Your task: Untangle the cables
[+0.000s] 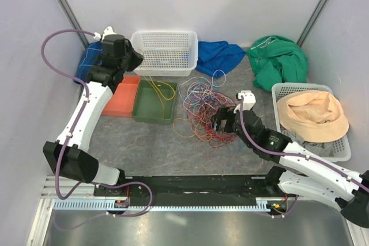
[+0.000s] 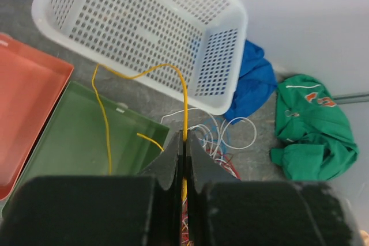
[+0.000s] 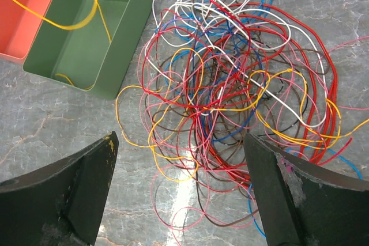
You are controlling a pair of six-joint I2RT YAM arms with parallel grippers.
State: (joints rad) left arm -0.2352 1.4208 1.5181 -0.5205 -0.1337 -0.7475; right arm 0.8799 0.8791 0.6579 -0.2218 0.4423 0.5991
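The cables [image 1: 202, 110] lie as a tangled heap of red, pink, yellow, blue, white and brown wires on the grey table, right of the green tray; the heap also shows in the right wrist view [image 3: 230, 84] and the left wrist view [image 2: 228, 148]. My left gripper [image 2: 185, 136] is shut on one yellow cable [image 2: 144, 75], which loops up and drops into the green tray [image 2: 75, 136]. In the top view the left gripper [image 1: 137, 61] hovers by the white basket. My right gripper [image 3: 180, 139] is open, empty, well above the heap's near edge, and shows in the top view [image 1: 222, 120].
An orange tray [image 1: 122, 96] sits left of the green tray [image 1: 151, 110]. A white basket [image 1: 164, 53] stands behind them. A blue cloth [image 1: 219, 56] and a green cloth [image 1: 279, 59] lie at the back. A basket with a tan hat [image 1: 314, 116] stands at the right.
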